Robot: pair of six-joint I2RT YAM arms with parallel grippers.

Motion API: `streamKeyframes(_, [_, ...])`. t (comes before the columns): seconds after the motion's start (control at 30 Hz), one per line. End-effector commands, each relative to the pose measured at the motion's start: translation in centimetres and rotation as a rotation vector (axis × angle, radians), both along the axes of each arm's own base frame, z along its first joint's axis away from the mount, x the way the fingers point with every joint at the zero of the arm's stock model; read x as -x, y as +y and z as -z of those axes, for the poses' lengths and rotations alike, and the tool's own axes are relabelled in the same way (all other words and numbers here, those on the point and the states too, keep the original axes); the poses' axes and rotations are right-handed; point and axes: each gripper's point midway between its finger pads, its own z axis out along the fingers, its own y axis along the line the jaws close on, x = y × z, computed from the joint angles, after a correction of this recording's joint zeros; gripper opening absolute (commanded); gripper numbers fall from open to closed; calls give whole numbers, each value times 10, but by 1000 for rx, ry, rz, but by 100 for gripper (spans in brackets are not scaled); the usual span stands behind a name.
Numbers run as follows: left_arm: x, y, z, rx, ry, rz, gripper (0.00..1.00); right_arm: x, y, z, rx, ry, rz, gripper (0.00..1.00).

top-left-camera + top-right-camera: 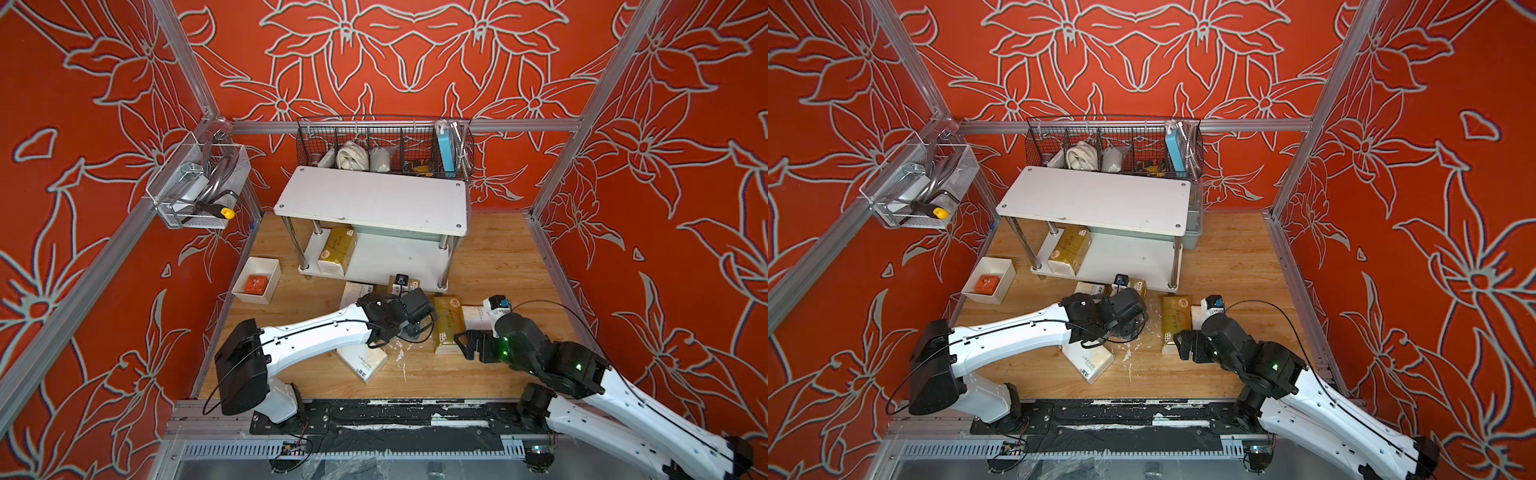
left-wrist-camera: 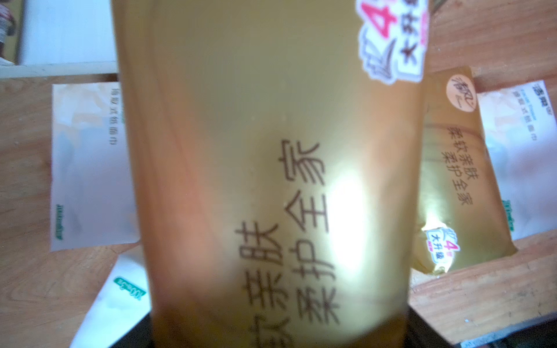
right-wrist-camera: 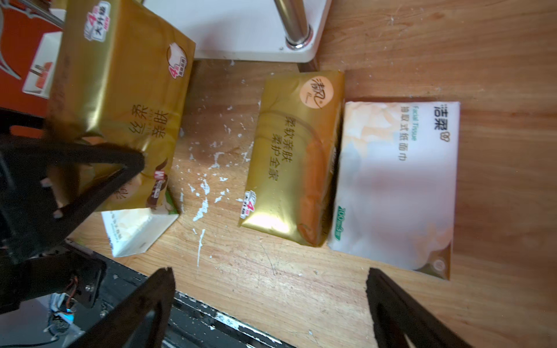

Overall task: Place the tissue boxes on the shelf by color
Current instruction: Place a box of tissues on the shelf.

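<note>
My left gripper [image 2: 278,337] is shut on a gold tissue box [image 2: 271,150] and holds it tilted off the floor in front of the shelf [image 1: 374,199]. Its black fingers [image 3: 99,168] clamp the box's lower end. Another gold box [image 1: 337,250] stands on the shelf's lower board at the left. A third gold box [image 3: 295,156] lies on the floor beside a white box [image 3: 398,180]. Two more white boxes lie near the left arm, one by the shelf [image 1: 355,293] and one under the forearm [image 1: 363,361]. My right gripper [image 3: 268,277] hangs open just before the floor gold box.
A white tray with an orange block [image 1: 257,278] sits left of the shelf. A black wire basket [image 1: 382,145] hangs on the back wall and a clear bin [image 1: 199,187] on the left wall. White flecks mark the wooden floor [image 3: 211,168].
</note>
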Motion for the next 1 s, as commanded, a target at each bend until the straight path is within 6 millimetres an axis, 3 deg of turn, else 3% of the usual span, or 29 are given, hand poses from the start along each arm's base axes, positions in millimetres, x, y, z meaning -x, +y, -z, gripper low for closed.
streamKeyframes(0.0, [-17, 29, -11, -40, -55, -40, 79, -1, 12, -3, -39, -8, -44, 99])
streamKeyframes(0.33, [-69, 76, -23, -44, -143, -96, 80, -3, 33, -3, -96, 14, -90, 99])
streamKeyframes(0.6, [-106, 78, -20, -33, -210, -74, 81, -1, 40, 1, -126, 39, -94, 99])
streamKeyframes(0.97, [-157, 74, -4, -71, -218, -69, 83, 3, 29, -2, -126, 30, -73, 99])
